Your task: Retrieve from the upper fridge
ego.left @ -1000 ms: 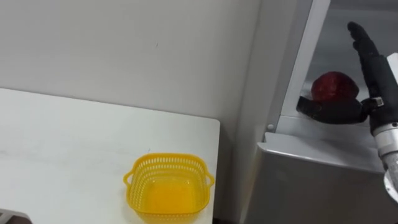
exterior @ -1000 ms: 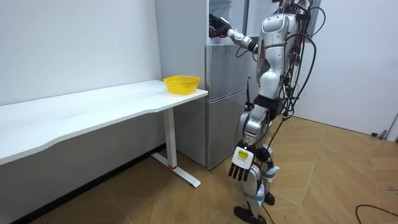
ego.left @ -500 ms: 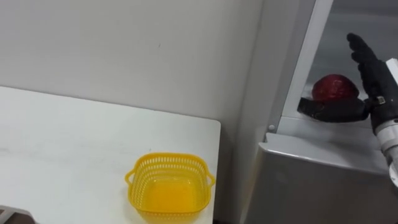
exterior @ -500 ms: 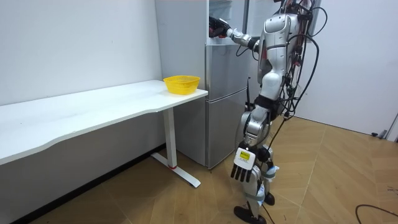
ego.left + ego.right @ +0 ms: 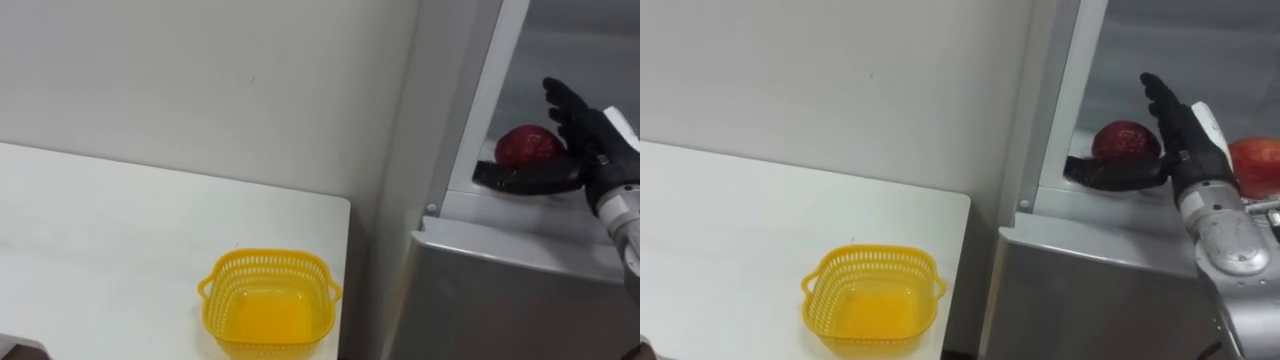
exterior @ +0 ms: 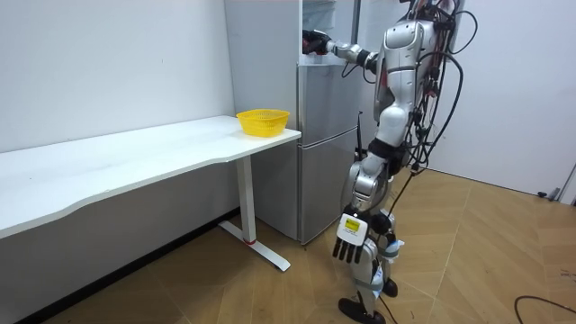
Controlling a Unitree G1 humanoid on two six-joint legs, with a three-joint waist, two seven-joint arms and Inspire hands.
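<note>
The silver fridge [image 6: 324,153] has its upper compartment open, and the robot stands right in front of it on the wood floor with its right arm stretched up into that compartment. To the room view's left, a long white table [image 6: 135,153] butts up against the fridge. A yellow plastic basket [image 5: 268,256] with nothing in it sits at the table's end nearest the fridge.

The right hand [image 5: 592,148] is wide open next to the red fruit [image 5: 525,143] on the upper shelf. Its fingers point up beside the fruit and its thumb sticks out across the front, low down. It hasn't closed on it, and I can't tell if it's touching. The left hand [image 6: 350,245] hangs loose by the leg, holding nothing. A second red fruit [image 5: 1255,165] sits on the same shelf on the other side of the hand.
</note>
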